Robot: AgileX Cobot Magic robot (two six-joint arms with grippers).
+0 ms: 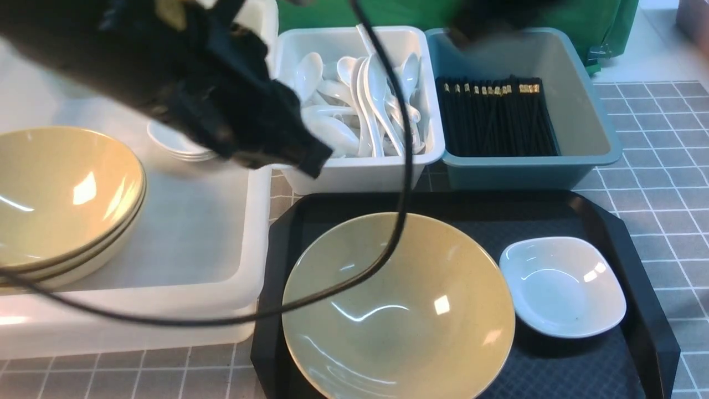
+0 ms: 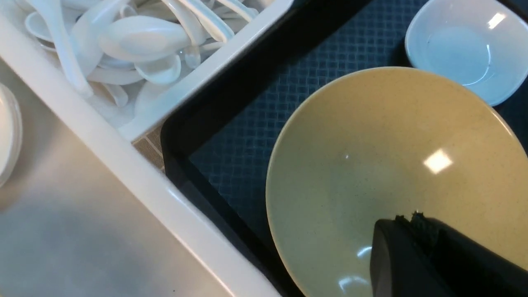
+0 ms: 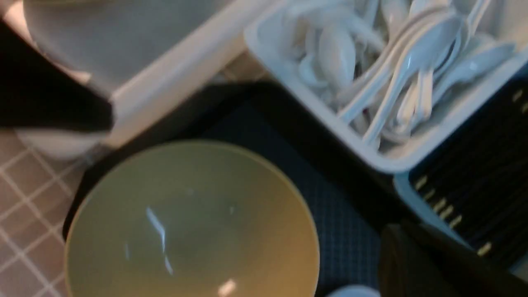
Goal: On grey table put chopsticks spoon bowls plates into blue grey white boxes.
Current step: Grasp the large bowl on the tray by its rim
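I'm watching the cable [image 1: 407,183] drooping across the bowl [image 1: 399,310] on the black tray [image 1: 637,332]. If it drags, it could be catching the rim and skidding the bowl into the plate [image 1: 562,285], which is also sitting on the tray.

The left gripper [image 1: 313,158] is hanging pinched together and empty over the tray's far left corner. The right gripper [image 3: 396,243] is closed too, carrying nothing.

Left of the tray, the large white box [image 1: 243,233] is holding stacked bowls [image 1: 61,194] and small plates [image 1: 177,145]. Beyond the tray, on the counter [image 1: 653,183], 2 boxes are filling up:
- the white box [image 1: 360,172] with spoons [image 1: 365,105]
- the blue-grey box [image 1: 592,111] with chopsticks [image 1: 496,119]

Bowl [image 1: 399,310] left of plate [image 1: 562,285] on tray [image 1: 554,366], spoons [image 1: 360,105] in middle box [image 1: 365,174], chopsticks [image 1: 496,119] in right box [image 1: 581,111]
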